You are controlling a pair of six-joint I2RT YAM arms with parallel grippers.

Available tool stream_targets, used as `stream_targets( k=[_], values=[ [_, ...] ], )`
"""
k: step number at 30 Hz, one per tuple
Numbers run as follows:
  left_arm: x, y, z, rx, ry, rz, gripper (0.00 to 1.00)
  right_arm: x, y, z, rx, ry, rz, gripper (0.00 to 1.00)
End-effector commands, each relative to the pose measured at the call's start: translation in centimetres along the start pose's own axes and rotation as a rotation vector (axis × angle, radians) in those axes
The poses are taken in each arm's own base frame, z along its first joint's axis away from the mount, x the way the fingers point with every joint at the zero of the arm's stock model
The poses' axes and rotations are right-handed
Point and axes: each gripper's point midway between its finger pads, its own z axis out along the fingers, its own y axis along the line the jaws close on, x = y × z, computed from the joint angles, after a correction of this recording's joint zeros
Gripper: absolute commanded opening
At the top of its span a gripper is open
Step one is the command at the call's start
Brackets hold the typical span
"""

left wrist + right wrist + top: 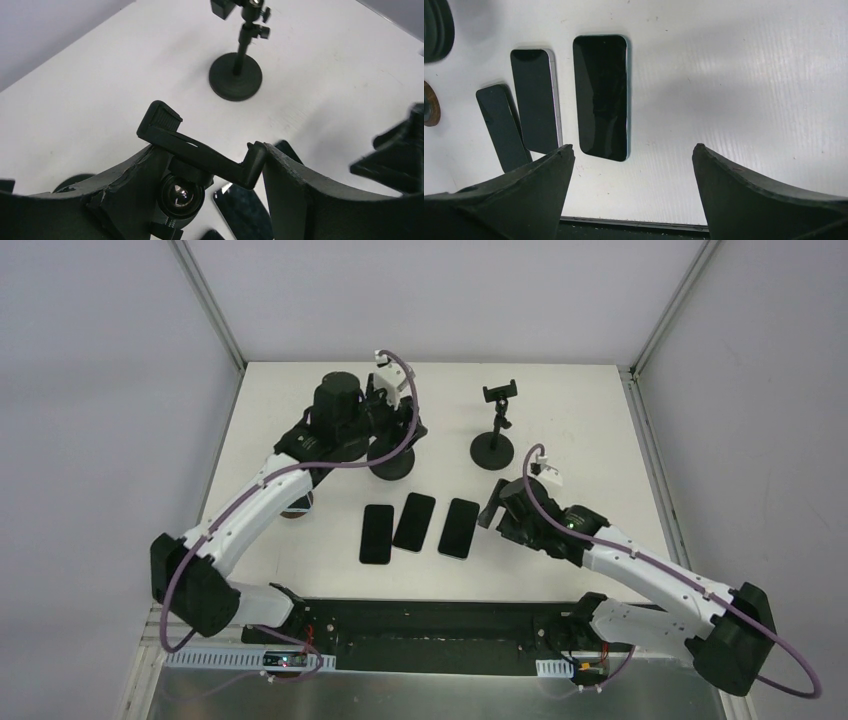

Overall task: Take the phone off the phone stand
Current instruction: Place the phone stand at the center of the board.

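My left gripper (388,428) (209,150) is shut on the black clamp (200,152) of a phone stand (393,458). One finger (125,195) presses at its ball joint, the other (305,195) at the clamp's end. The clamp holds no phone. Three dark phones lie flat side by side on the white table (560,420): left (376,533) (501,127), middle (414,521) (535,97), right (459,527) (601,95). My right gripper (493,508) (632,147) is open and empty, just right of the right phone.
A second black stand (495,440) (236,75) with an empty clamp (500,392) stands at the back, right of centre. A small brown round object (300,505) (430,105) lies left of the phones. The table's near edge (634,220) is just below my right gripper.
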Motion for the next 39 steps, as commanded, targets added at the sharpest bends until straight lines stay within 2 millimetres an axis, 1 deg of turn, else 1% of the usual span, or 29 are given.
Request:
stream_targets(
  k=[1, 5, 6, 10, 13, 16, 19, 21, 22, 23, 25, 27, 28, 31, 35, 39],
  values=[
    [-10.1, 1.3, 2.0, 0.037, -0.32, 0.108, 0.0, 0.4, -1.6, -0.7, 0.016, -0.014, 0.07, 0.9],
    [-10.8, 3.7, 5.4, 0.032, -0.308, 0.062, 0.0, 1.5, -3.2, -0.8, 0.03, -0.002, 0.114, 0.9],
    [-10.6, 4.5, 6.5, 0.036, -0.298, 0.038, 0.0, 1.7, -3.5, -0.9, 0.028, 0.001, 0.128, 0.9],
    [-11.2, 7.1, 9.2, 0.025, -0.303, 0.021, 0.0, 2.6, -4.2, -1.2, 0.012, 0.01, 0.164, 0.9],
    [-10.7, 9.0, 11.0, 0.007, -0.292, -0.031, 0.0, 2.8, -4.9, -1.3, 0.019, 0.004, 0.176, 0.9],
    [-9.4, 10.2, 12.7, 0.011, -0.268, -0.079, 0.02, 2.8, -5.4, -1.4, 0.033, -0.001, 0.177, 0.9],
    [-7.7, 10.7, 14.1, 0.025, -0.237, -0.137, 0.08, 2.8, -5.4, -1.5, 0.039, 0.0, 0.174, 0.9],
    [-6.4, 10.8, 15.0, 0.036, -0.211, -0.185, 0.15, 2.8, -5.4, -1.5, 0.042, 0.0, 0.172, 0.9],
    [-6.1, 10.6, 15.2, 0.047, -0.204, -0.196, 0.23, 2.7, -5.4, -1.5, 0.046, -0.002, 0.172, 0.9],
    [-5.4, 10.5, 15.6, 0.053, -0.19, -0.215, 0.33, 2.7, -5.4, -1.5, 0.048, -0.002, 0.171, 0.9],
    [-4.6, 10.7, 15.7, 0.039, -0.176, -0.225, 0.56, 2.7, -5.3, -1.5, 0.052, -0.001, 0.173, 0.9],
    [-3.8, 11.2, 15.4, 0.0, -0.164, -0.229, 0.96, 2.6, -5.3, -1.5, 0.063, -0.001, 0.169, 0.91],
    [-3.6, 11.6, 15.2, -0.032, -0.163, -0.232, 0.99, 2.5, -5.4, -1.5, 0.071, -0.005, 0.17, 0.91],
    [-3.6, 12.4, 13.9, -0.106, -0.167, -0.258, 0.99, 2.2, -5.6, -1.6, 0.095, -0.016, 0.17, 0.92],
    [-4.5, 12.3, 10.7, -0.18, -0.192, -0.292, 0.99, 1.2, -5.9, -2.1, 0.125, -0.049, 0.165, 0.95],
    [-4.2, 11.7, 7.1, -0.245, -0.155, -0.295, 0.99, 0.1, -5.4, -2.9, 0.119, -0.074, 0.143, 0.96]
  ],
)
